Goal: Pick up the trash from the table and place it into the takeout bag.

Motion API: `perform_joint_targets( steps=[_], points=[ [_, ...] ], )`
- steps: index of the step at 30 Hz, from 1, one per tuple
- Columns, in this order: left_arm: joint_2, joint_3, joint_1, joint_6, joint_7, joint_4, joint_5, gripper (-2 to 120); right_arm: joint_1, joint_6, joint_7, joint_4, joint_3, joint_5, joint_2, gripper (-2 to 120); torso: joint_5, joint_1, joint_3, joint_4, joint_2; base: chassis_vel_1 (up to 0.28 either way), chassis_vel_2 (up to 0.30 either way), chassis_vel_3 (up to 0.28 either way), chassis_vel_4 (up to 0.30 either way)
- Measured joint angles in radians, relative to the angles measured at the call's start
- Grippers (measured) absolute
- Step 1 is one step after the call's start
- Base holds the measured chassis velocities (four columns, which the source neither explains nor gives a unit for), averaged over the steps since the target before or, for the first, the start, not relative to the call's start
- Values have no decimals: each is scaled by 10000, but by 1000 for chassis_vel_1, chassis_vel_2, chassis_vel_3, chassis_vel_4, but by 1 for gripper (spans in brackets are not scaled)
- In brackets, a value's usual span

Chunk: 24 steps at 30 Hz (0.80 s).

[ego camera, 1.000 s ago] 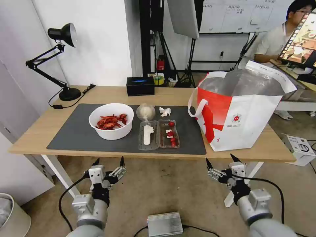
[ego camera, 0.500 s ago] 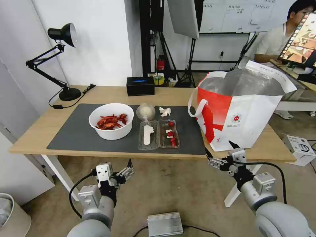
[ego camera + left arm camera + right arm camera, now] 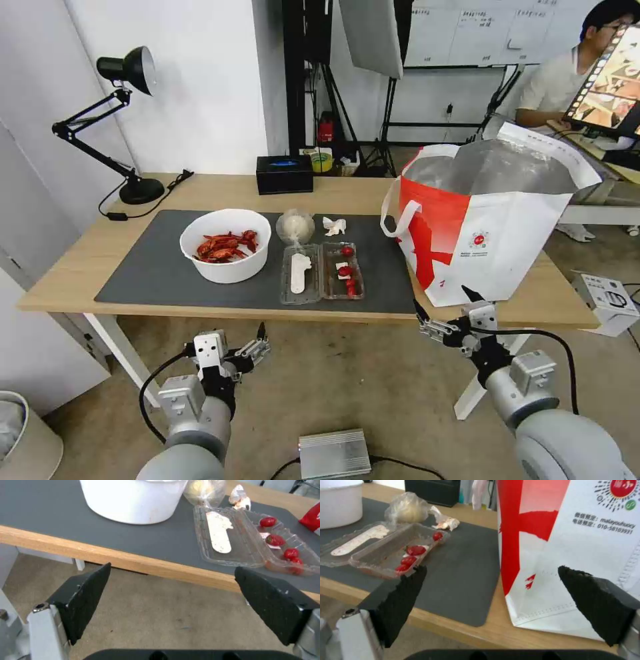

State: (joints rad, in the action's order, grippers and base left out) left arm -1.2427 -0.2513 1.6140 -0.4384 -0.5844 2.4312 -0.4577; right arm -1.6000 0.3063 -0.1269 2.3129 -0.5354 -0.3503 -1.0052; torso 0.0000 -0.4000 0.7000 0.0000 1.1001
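Observation:
On the table (image 3: 73,270), a dark mat (image 3: 147,267) carries the trash: a white bowl (image 3: 225,245) of red shells, a knotted clear bag (image 3: 295,227), a crumpled tissue (image 3: 334,226) and an open clear tray (image 3: 322,271) with red bits. The takeout bag (image 3: 493,220) stands open at the table's right end. My left gripper (image 3: 227,339) is open in front of the table's front edge, short of the bowl (image 3: 133,500) and tray (image 3: 233,542). My right gripper (image 3: 441,300) is open at the table's front edge, just before the takeout bag (image 3: 586,542), with the tray (image 3: 386,547) off to its side.
A black desk lamp (image 3: 127,120) stands at the back left and a black tissue box (image 3: 285,175) at the back middle. On the floor lie a silver box (image 3: 335,453), a white bin (image 3: 20,433) and a small white device (image 3: 607,300).
Over the last second my right gripper rose up to the table's front edge near the takeout bag. My left gripper shifted slightly right. The trash has not moved.

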Motion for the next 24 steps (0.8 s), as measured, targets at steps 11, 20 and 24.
perform_joint_targets(
  steps=[11, 20, 24],
  points=[
    [-24, 34, -33, 419, 308, 18, 6, 100, 56, -38, 97, -56, 145, 12, -30, 100, 0, 0, 0, 0, 0, 0, 0, 0, 0],
    [-36, 85, -64, 558, 343, 44, -141, 100, 122, -80, 175, -69, 241, 19, -40, 100, 0, 0, 0, 0, -1, 0, 0, 0, 0],
    [-73, 133, -190, 726, 310, 68, -1073, 100, 173, -109, 208, -80, 294, 19, -46, 100, 0, 1, 0, 0, -1, 0, 0, 0, 0]
  ],
)
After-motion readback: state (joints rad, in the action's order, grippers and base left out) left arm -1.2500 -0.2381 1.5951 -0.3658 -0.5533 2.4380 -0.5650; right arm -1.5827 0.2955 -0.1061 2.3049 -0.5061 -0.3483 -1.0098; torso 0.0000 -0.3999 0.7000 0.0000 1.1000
